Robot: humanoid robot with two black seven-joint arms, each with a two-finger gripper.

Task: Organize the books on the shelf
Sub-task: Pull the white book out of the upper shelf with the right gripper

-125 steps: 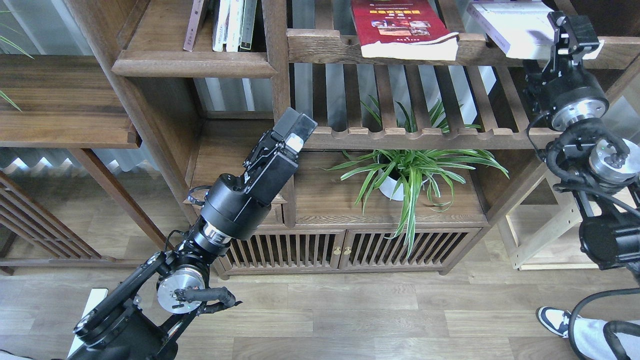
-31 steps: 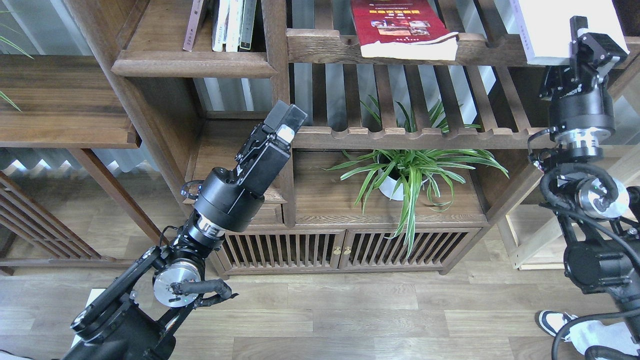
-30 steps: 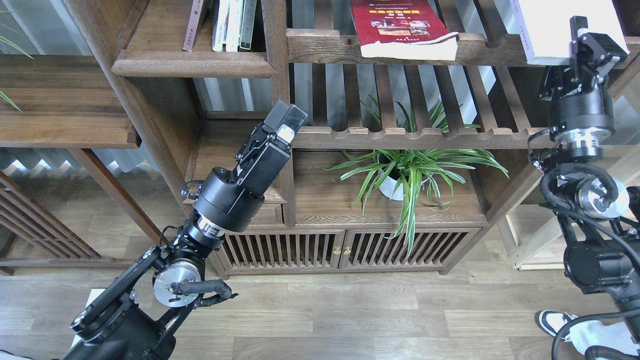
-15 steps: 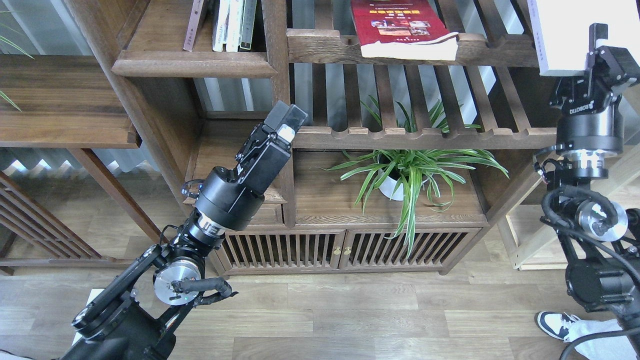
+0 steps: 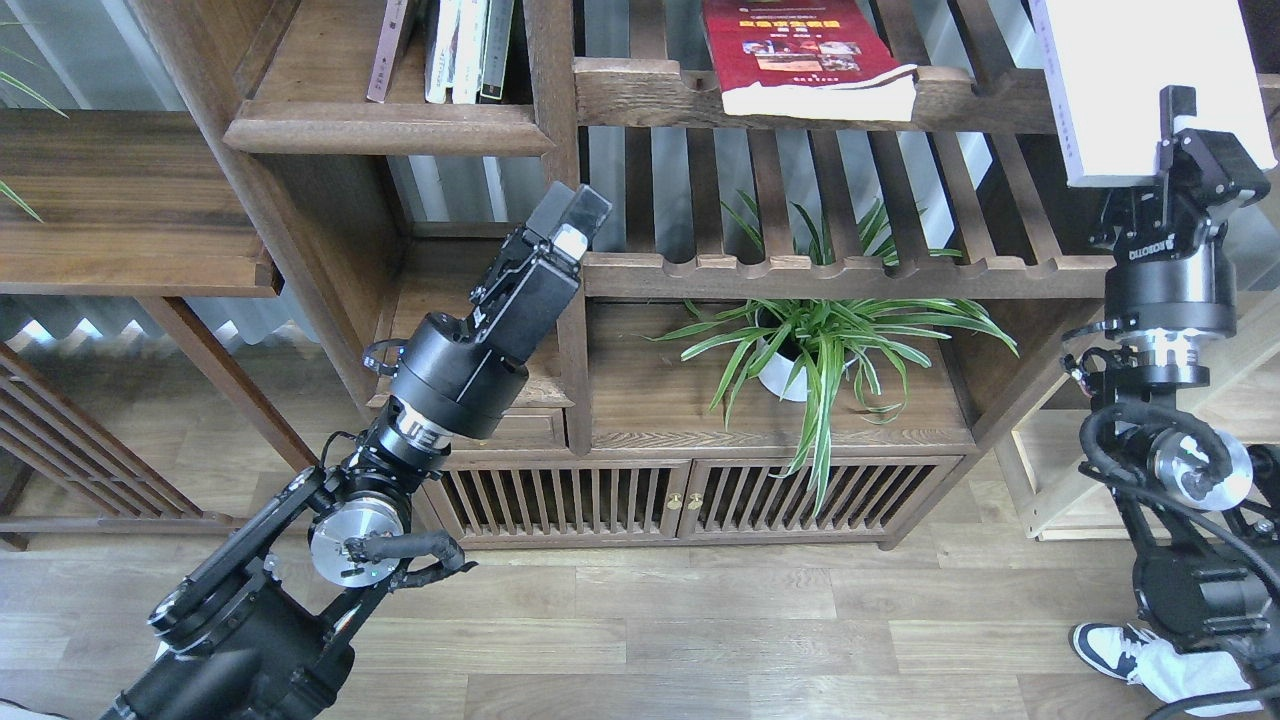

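Observation:
My right gripper (image 5: 1188, 135) is shut on the lower edge of the white book (image 5: 1130, 80), holding it upright in the air at the top right, in front of the slatted rack. The red book (image 5: 800, 50) with small photos lies flat on the upper slatted rack, its page edge overhanging the front rail. The shelf (image 5: 385, 128), a solid dark board with a rounded front edge, is at the upper left and carries several standing books (image 5: 460, 50). My left gripper (image 5: 572, 218) is shut and empty, in front of the central post below that shelf.
A potted spider plant (image 5: 815, 345) stands on the cabinet top under the lower slatted rack (image 5: 830, 270). A cabinet with slatted doors (image 5: 680, 500) sits on the floor. A person's shoe (image 5: 1105, 640) shows at the bottom right.
My right gripper has lifted the white book off the rack and turned it upright. My left arm has drifted a little to the left.

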